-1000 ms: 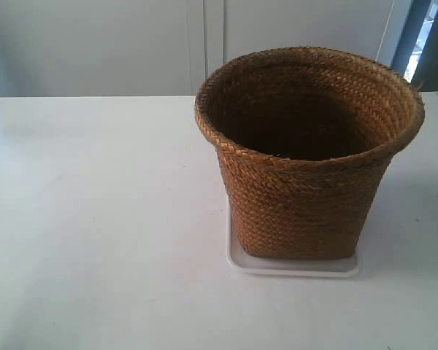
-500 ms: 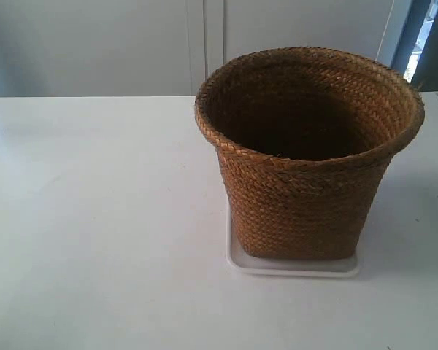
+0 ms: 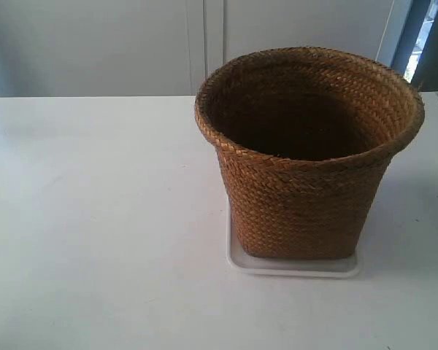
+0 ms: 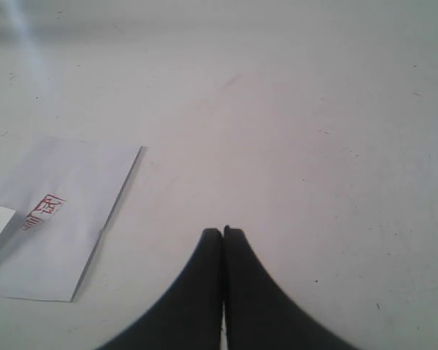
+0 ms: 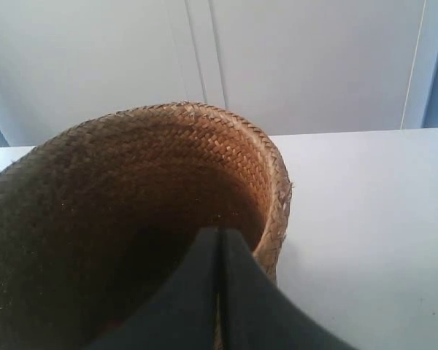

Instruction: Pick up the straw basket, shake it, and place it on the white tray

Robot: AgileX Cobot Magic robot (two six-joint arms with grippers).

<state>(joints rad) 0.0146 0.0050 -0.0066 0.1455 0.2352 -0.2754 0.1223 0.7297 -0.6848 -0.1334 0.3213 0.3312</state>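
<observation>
The straw basket (image 3: pixel 306 197) stands upright on the white tray (image 3: pixel 296 267), whose rim shows along the basket's front and left side. Neither gripper appears in the exterior view. In the right wrist view the basket (image 5: pixel 204 146) fills the lower part, its dark inside facing the camera. My right gripper (image 5: pixel 219 232) is shut, its tips against the view of the basket's inside near the rim, with nothing seen between them. My left gripper (image 4: pixel 223 232) is shut over bare table, holding nothing.
A white sheet of paper with a red stamp (image 4: pixel 66 211) lies flat on the table beside the left gripper. The white table (image 3: pixel 95 219) stretches to the exterior view's left of the basket. A pale wall and a window frame (image 3: pixel 412 36) stand behind.
</observation>
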